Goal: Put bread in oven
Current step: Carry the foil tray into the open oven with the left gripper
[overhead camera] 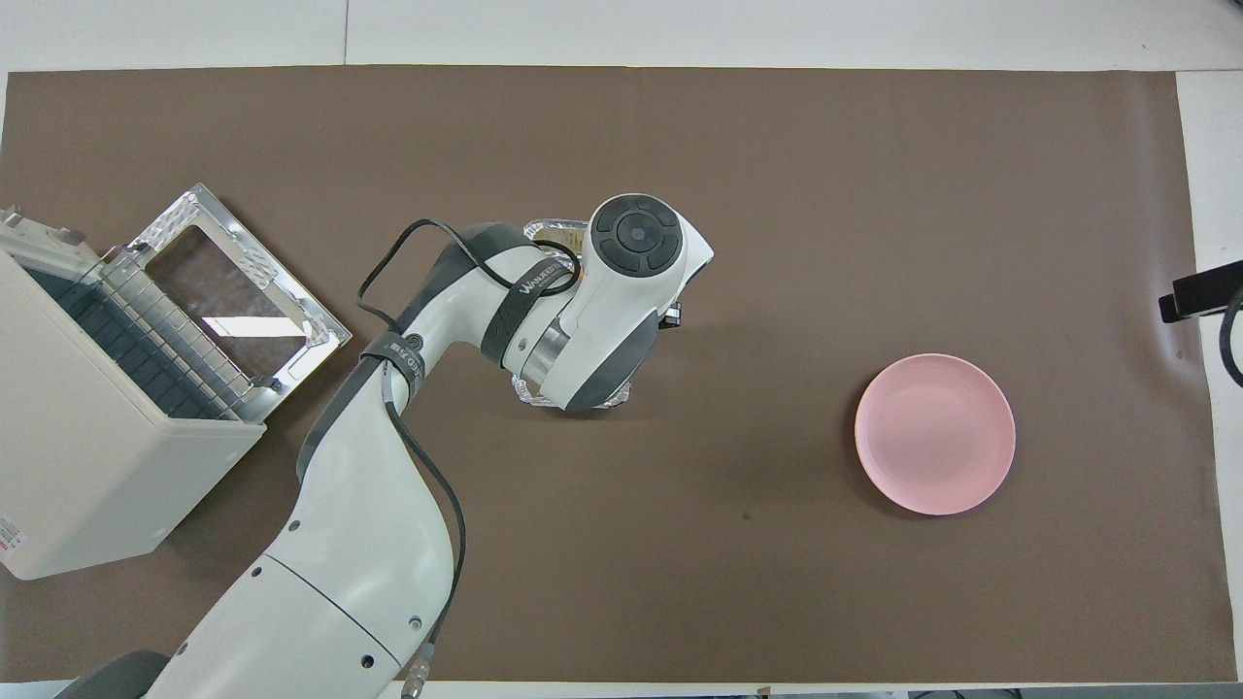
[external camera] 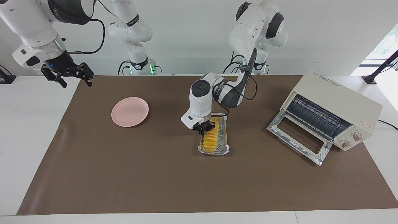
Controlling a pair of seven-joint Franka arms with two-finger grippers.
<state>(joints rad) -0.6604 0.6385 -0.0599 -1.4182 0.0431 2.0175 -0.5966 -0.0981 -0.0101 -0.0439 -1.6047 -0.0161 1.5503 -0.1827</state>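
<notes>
Starting at the right arm's end of the desk (external camera: 124, 174), the right hand (external camera: 72, 76) waits in the air over the desk's edge with its fingers spread wide and holding nothing. It is well clear of the work. Next comes the round pink plate (external camera: 130, 111), bare and not needed for this step.

At the middle of the desk, the left hand (external camera: 205, 128) is down at the crinkled foil tray (external camera: 224, 137). Its fingers are drawn in tight on the tray's long side rim, beside the bread (external camera: 209, 140). The ridged yellow-orange loaf lies along the tray, pointing away from the robots. In the overhead view the arm's wrist hides the grip entirely.

The step in hand looks like the lift of the tray with the bread in it. Because the grip is on one side of the tray, the free side will likely sag or swing, so a slow, straight rise is wise. The loaf should come up with the light tray. Only once the tray is clear should it travel sideways.

At the left arm's end stands the cream toaster oven (external camera: 339, 102). Its glass door (external camera: 298, 137) is dropped flat and its wire rack (external camera: 317, 116) is exposed. The loaf should pass over the door and go in low and level onto the rack.
</notes>
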